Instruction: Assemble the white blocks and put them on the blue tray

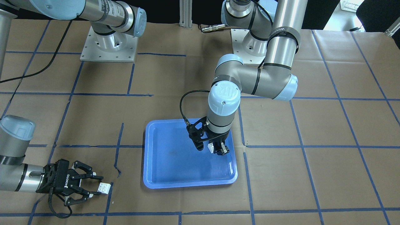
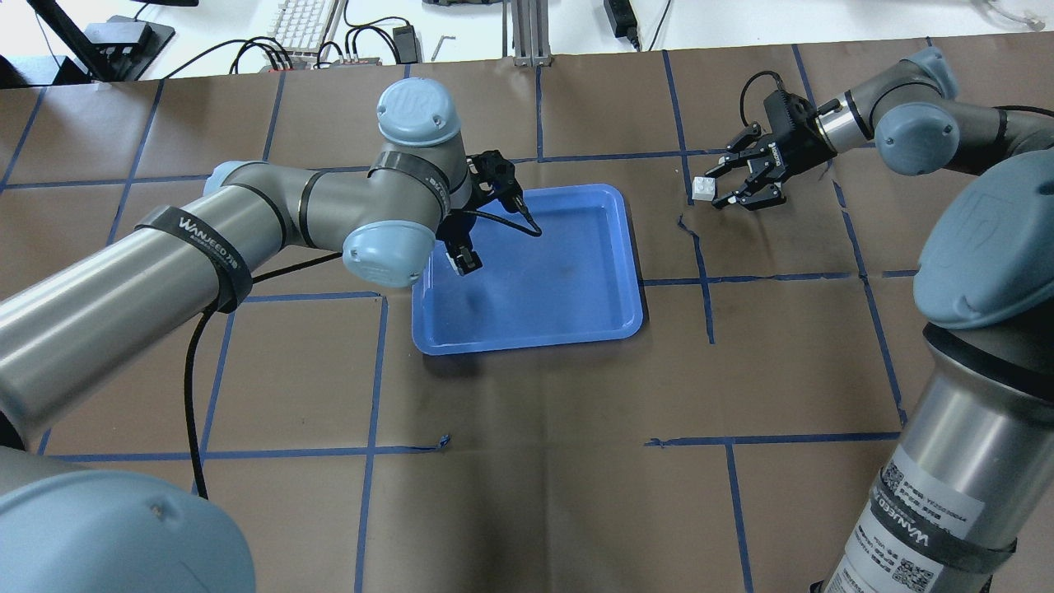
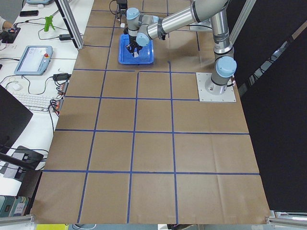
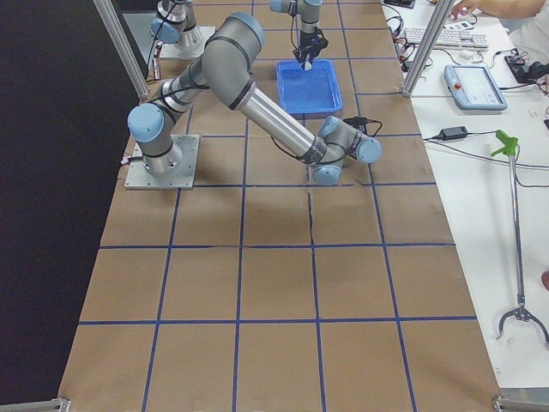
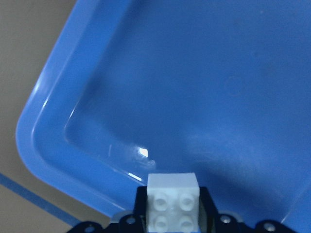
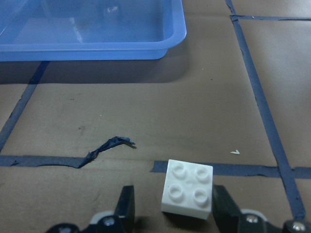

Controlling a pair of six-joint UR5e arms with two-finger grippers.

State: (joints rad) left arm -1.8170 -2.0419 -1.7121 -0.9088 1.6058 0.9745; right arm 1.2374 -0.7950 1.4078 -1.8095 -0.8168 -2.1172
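Observation:
The blue tray [image 1: 175,165] lies mid-table; it also shows in the overhead view [image 2: 560,288]. My left gripper [image 1: 217,148] [image 2: 463,262] hangs just above the tray's corner area, shut on one white block [image 5: 172,199], studs facing the wrist camera, over the tray floor [image 5: 194,73]. The other white block [image 1: 104,187] [image 2: 703,189] sits studs up on the brown paper beside the tray. My right gripper [image 1: 97,186] [image 2: 718,183] is low at the table and open, its fingers [image 6: 223,206] on either side of that block [image 6: 187,189], not touching it.
Blue tape lines grid the brown paper; a torn tape end [image 6: 109,145] lies between the loose block and the tray's rim [image 6: 97,48]. The arm bases [image 1: 107,47] stand at the robot's side. Keyboards and cables [image 2: 305,33] lie beyond the far edge.

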